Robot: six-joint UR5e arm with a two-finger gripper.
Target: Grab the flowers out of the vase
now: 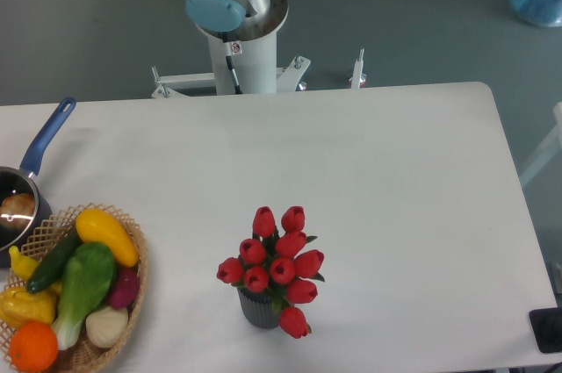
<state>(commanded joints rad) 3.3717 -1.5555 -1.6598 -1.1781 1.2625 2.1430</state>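
One bunch of flowers (277, 266) shows ten red buds, standing in one ribbed dark vase (258, 309) at about six o'clock on the one white table (395, 171). At eight o'clock sit one wicker basket (132, 254) holding about seven vegetables and one blue-handled saucepan (35, 158).

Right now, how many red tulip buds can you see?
10 red tulip buds in the ribbed dark grey vase: two on top, three mid-row, four below, one drooping lowest. More may be hidden.
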